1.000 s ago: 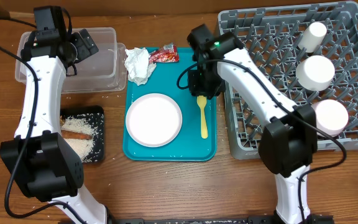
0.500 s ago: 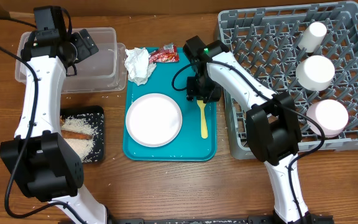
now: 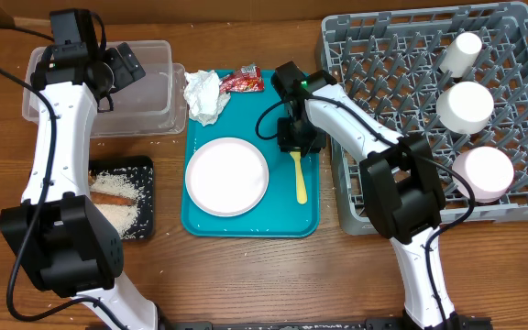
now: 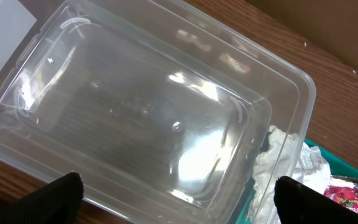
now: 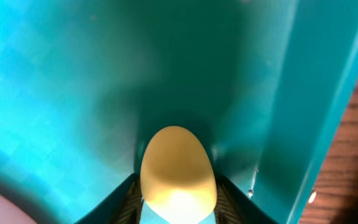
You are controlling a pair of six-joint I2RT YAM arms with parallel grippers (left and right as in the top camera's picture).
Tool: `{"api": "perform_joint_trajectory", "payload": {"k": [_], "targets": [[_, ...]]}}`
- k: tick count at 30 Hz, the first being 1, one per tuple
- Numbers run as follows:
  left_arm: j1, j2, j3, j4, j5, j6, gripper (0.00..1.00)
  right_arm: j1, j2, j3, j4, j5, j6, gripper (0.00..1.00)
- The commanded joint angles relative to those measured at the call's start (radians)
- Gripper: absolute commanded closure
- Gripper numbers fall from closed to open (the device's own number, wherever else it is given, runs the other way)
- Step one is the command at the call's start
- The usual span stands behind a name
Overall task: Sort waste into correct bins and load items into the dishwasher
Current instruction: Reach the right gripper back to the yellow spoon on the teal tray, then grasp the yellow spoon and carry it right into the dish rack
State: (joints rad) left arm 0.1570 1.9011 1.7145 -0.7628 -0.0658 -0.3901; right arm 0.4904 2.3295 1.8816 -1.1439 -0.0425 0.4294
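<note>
My right gripper is down on the teal tray, its jaws closed against the bowl end of the pale yellow spoon; the right wrist view shows the spoon bowl held between both pads. The white plate lies left of it. The crumpled napkin and red wrapper lie at the tray's far end. My left gripper hangs open and empty over the clear tub. The black tray holds rice and a brown stick.
The grey dish rack at the right holds two white bowls and a white cup. The teal tray's right rim runs close beside my right gripper. Rice grains lie scattered by the tub.
My right gripper has shifted lower onto the spoon's bowl end. The spoon and the left arm have not moved.
</note>
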Motion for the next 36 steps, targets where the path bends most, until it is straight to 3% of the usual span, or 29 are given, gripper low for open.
{"api": "perform_joint_trajectory", "payload": {"k": [1, 6, 15, 23, 29, 32, 36], "targets": [[-0.006, -0.003, 0.013, 0.004, 0.0, -0.007, 0.0, -0.003, -0.005, -0.013, 0.01, 0.0, 0.002, 0.73], [-0.006, -0.003, 0.013, 0.004, 0.0, -0.007, 0.0, -0.003, -0.005, 0.006, -0.008, -0.003, 0.003, 0.8], [-0.008, -0.003, 0.013, 0.004, 0.0, -0.007, 0.0, -0.003, -0.005, 0.138, -0.121, -0.003, 0.002, 0.83], [-0.008, -0.003, 0.013, 0.004, 0.0, -0.007, 0.0, -0.098, -0.005, 0.417, -0.242, 0.061, -0.053, 0.83], [-0.008, -0.003, 0.013, 0.004, 0.0, -0.007, 0.0, -0.28, -0.005, 0.664, -0.27, 0.058, -0.264, 0.81], [-0.008, -0.003, 0.013, 0.004, 0.0, -0.007, 0.0, -0.352, -0.005, 0.687, -0.224, 0.021, -0.388, 0.79], [-0.008, -0.003, 0.013, 0.004, 0.0, -0.007, 0.0, -0.408, -0.005, 0.674, -0.156, -0.071, -0.438, 0.79]]}}
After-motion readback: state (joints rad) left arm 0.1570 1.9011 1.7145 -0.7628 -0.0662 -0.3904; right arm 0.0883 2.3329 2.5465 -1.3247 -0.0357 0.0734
